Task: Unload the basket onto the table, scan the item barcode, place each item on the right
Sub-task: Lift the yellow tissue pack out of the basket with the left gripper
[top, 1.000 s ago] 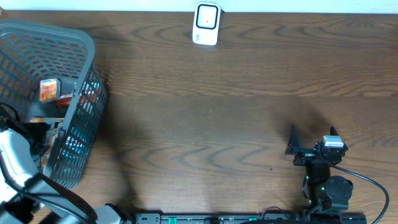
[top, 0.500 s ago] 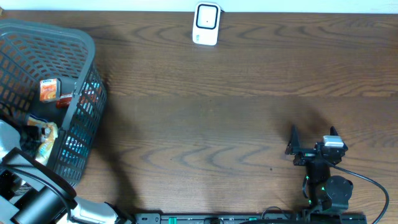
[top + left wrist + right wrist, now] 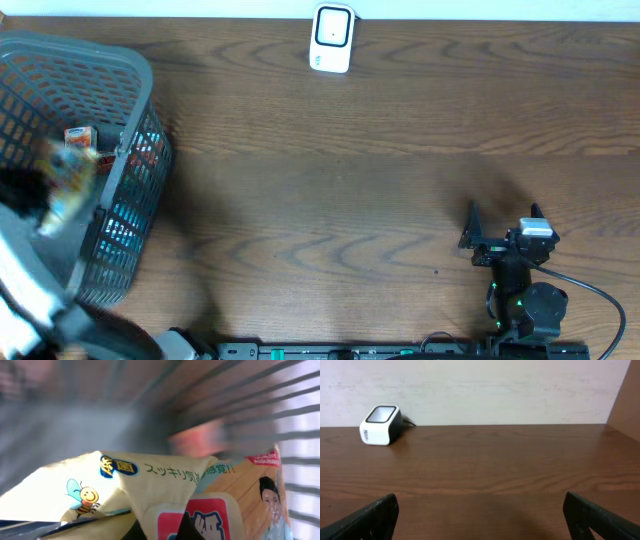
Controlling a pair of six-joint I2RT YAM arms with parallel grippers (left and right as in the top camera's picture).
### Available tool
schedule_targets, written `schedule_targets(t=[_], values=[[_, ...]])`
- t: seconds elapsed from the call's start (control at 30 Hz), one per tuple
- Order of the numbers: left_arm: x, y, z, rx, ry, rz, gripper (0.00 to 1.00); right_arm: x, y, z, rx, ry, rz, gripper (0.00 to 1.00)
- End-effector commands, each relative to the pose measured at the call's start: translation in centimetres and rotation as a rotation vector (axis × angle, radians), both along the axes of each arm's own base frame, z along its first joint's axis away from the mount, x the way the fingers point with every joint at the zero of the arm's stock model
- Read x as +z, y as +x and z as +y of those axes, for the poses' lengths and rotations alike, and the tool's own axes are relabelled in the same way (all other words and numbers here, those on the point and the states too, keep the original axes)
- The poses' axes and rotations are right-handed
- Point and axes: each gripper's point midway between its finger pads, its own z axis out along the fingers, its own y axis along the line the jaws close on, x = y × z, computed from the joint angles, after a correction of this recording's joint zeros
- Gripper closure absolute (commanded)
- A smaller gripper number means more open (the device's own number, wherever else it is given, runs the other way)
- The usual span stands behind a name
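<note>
**Left edge, hard to read.** Your left arm is a motion-blurred smear in the overhead view, cut off by the frame edge. The left gripper (image 3: pixel 42 205) cannot be made out as separate fingers there. Its own camera shows only dark fingertips at the bottom edge, with wrapper filling the lower half of the view. Take its jaws as closed together, clamped on the snack packet (image 3: pixel 68 178).

**Snack packet.** You have it over the basket's interior, blurred from above. Close up (image 3: pixel 150 495) it is cream-coloured, with a cartoon bee, Japanese print, a red panel and a man's face at the right edge. No barcode shows on the face you see.

**Basket (image 3: pixel 135 200).** Grey mesh, at the table's left end, partly out of frame. Inside, by the right wall, is a small orange box (image 3: pixel 80 136), its label unreadable. More colour shows through the mesh, too unclear to name.

**Table (image 3: pixel 330 200).** Dark wood grain.

**Scanner (image 3: pixel 332 38).** White, at the far edge, well apart from the basket.

**Right gripper (image 3: pixel 503 220).** It is near you on the right, with jaws spread wide and holding nothing. Only its fingertips (image 3: pixel 375 512) enter its own view.
</note>
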Motion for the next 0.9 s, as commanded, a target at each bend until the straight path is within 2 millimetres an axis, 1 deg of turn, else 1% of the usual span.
schedule_targets(t=[0.0, 0.03, 0.1, 0.13, 0.17, 0.23, 0.27, 0.33, 0.43, 0.53, 0.57, 0.6, 0.63, 0.73, 0.8, 0.87], values=[[12.0, -0.5, -1.8, 0.054, 0.159, -0.323, 0.93, 0.0, 0.0, 0.1, 0.004, 0.013, 0.000, 0.01], [14.2, -1.0, -2.5, 0.065, 0.193, -0.388, 0.93, 0.0, 0.0, 0.1, 0.004, 0.013, -0.001, 0.01], [17.7, -1.7, -4.2, 0.044, 0.234, -0.499, 0.93, 0.0, 0.0, 0.1, 0.004, 0.013, -0.001, 0.01], [19.4, -1.8, -5.7, -0.004, 0.248, -0.563, 0.93, 0.0, 0.0, 0.1, 0.004, 0.013, -0.001, 0.01], [20.8, -1.8, -7.0, -0.056, 0.255, -0.613, 0.93, 0.0, 0.0, 0.1, 0.004, 0.013, 0.000, 0.01], [23.2, -1.3, -10.8, -0.206, 0.249, -0.714, 0.93, 0.0, 0.0, 0.1, 0.004, 0.013, -0.001, 0.01], [24.0, -1.0, -12.5, -0.274, 0.240, -0.749, 0.93, 0.0, 0.0, 0.1, 0.004, 0.013, 0.000, 0.01], [24.8, -0.3, -16.2, -0.416, 0.198, -0.796, 0.93, 0.0, 0.0, 0.1, 0.004, 0.013, -0.001, 0.01], [24.5, 0.8, -21.1, -0.593, 0.128, -0.807, 0.93, 0.0, 0.0, 0.1, 0.004, 0.013, -0.001, 0.01], [23.5, 2.4, -26.5, -0.791, 0.102, -0.782, 0.93, 0.0, 0.0, 0.1, 0.004, 0.013, -0.001, 0.01], [21.9, 3.3, -29.6, -0.894, 0.110, -0.726, 0.93, 0.0, 0.0, 0.1, 0.004, 0.013, -0.001, 0.01], [20.8, 3.6, -30.9, -0.933, 0.117, -0.684, 0.93, 0.0, 0.0, 0.1, 0.004, 0.013, -0.001, 0.01], [19.0, 4.0, -32.3, -0.975, 0.131, -0.613, 0.93, 0.0, 0.0, 0.1, 0.004, 0.013, -0.001, 0.01], [13.6, 4.6, -35.5, -1.080, 0.193, -0.387, 0.93, 0.0, 0.0, 0.1, 0.004, 0.013, 0.000, 0.01], [10.3, 4.9, -38.8, -1.254, 0.273, -0.272, 0.93, 0.0, 0.0, 0.1, 0.004, 0.013, -0.001, 0.01], [7.2, 5.0, -42.2, -1.488, 0.374, -0.192, 0.93, 0.0, 0.0, 0.1, 0.004, 0.013, 0.000, 0.01]])
